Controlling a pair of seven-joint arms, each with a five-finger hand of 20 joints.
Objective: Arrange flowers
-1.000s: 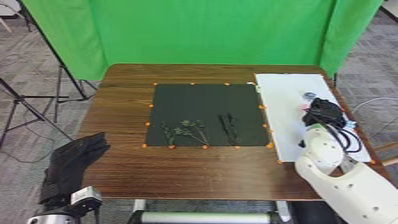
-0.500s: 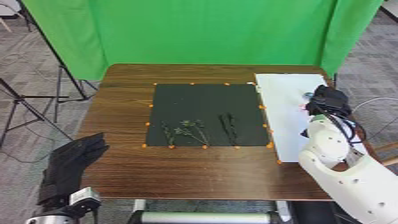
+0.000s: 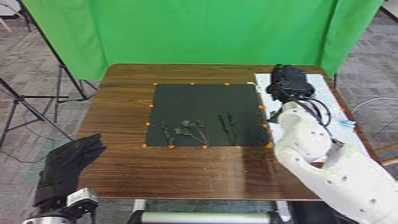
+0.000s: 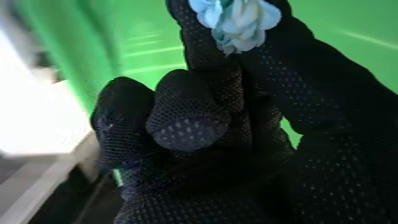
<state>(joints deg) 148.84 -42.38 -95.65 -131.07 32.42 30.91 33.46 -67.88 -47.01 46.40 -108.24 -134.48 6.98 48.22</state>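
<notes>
Head view: my left hand point(image 3: 64, 162) open, right hand point(image 3: 291, 89) above white sheet point(image 3: 321, 86). Right wrist view: I see it pinching a blue flower point(image 4: 242, 24).

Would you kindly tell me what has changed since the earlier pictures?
The black-gloved right hand moved forward and left, along the white sheet. It holds a pale blue flower; when it took hold, I cannot tell. The dark green sprigs on the black rectangular mat stayed put.

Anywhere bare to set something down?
Free: the far half of the black mat, beyond the stems, and the table left of it. Crowded: the mat's near half, and the white sheet, over which the right hand holds a blue flower.
</notes>
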